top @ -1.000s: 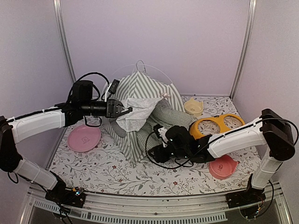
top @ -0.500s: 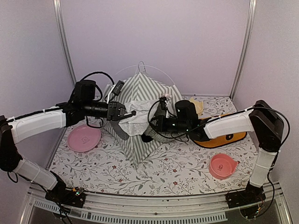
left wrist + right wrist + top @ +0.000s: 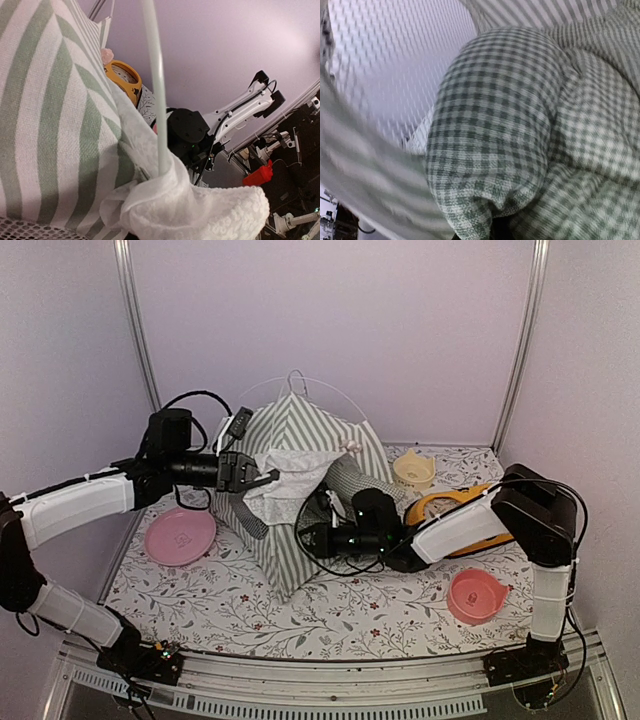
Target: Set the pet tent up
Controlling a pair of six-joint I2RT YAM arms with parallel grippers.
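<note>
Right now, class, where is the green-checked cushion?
In the top view, the green-checked cushion bulges from the right side of the pet tent, centre-table, left of the cream bowl. It fills the right wrist view.

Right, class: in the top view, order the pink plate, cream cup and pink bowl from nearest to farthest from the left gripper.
1. Left side: pink plate, nearest the left gripper.
2. Back right: cream cup.
3. Front right: pink bowl.

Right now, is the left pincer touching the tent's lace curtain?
Touching. Top external view shows the left pincer shut on the lace curtain; left wrist view shows lace bunched at its tips.
</note>
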